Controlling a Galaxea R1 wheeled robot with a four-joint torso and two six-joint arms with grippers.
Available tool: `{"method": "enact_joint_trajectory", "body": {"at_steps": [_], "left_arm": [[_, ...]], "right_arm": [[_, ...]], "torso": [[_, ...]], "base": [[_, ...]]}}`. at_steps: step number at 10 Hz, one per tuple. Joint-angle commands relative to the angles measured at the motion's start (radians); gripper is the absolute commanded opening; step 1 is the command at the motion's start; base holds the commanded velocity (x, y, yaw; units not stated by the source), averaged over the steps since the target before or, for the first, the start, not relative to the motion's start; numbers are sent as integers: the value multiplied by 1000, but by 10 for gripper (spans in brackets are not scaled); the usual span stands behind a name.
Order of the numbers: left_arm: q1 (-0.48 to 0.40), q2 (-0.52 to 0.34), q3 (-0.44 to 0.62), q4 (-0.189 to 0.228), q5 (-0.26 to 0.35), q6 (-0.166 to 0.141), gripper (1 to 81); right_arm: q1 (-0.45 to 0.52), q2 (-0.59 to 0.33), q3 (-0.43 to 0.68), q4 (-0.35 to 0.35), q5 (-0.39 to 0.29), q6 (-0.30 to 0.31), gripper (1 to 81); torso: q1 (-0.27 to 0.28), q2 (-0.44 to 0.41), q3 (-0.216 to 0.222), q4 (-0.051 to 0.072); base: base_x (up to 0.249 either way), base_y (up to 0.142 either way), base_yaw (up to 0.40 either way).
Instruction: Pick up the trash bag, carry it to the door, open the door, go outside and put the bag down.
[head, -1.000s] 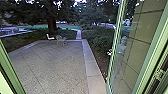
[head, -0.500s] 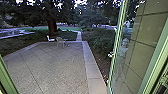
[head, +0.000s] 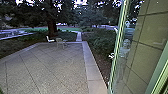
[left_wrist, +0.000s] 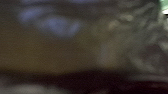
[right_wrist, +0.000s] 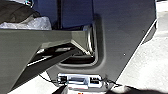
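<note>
1. Green-framed glass door (head: 117, 45) standing open beside the way out: likely to scrape an arm or snag the load if passed too closely on that side.
2. Cannot tell the state of either end effector, clenched or released; hard, then, to rule out a loose grip and a drop halfway through the doorway.
3. Crinkled translucent plastic with dark contents, probably the trash bag (right_wrist: 37, 23), near the robot's own broad dark plate (right_wrist: 117, 37) in the right wrist view. Could rub, pinch or tear there under a sudden turn or a swing of the load.
4. Pale stone border (head: 87, 57) between grey paving (head: 47, 65) and dark green planting (head: 98, 41): could tip or catch a wheel after drifting too far right.
5. Faint pale person (head: 125, 51) in the glass, behind or reflected, impossible to tell which. Possible bump in a sharp swing that way, if truly standing there.
6. White chair (head: 49, 39) well off at the far edge of the paving: little danger, unless driving much too far before setting down.
</note>
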Motion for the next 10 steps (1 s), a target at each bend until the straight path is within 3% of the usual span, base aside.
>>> {"method": "enact_joint_trajectory", "body": {"at_steps": [1, 10], "left_arm": [[-44, 0, 4, 2, 74, 4, 10], [-44, 3, 4, 2, 74, 4, 10]], "right_arm": [[47, 3, 9, -3, -61, -10, 811], [45, 3, 5, -2, -61, -10, 811]], "torso": [[0, 0, 0, 0], [1, 0, 0, 0]], "base": [[117, 0, 0], [117, 0, 0]]}}
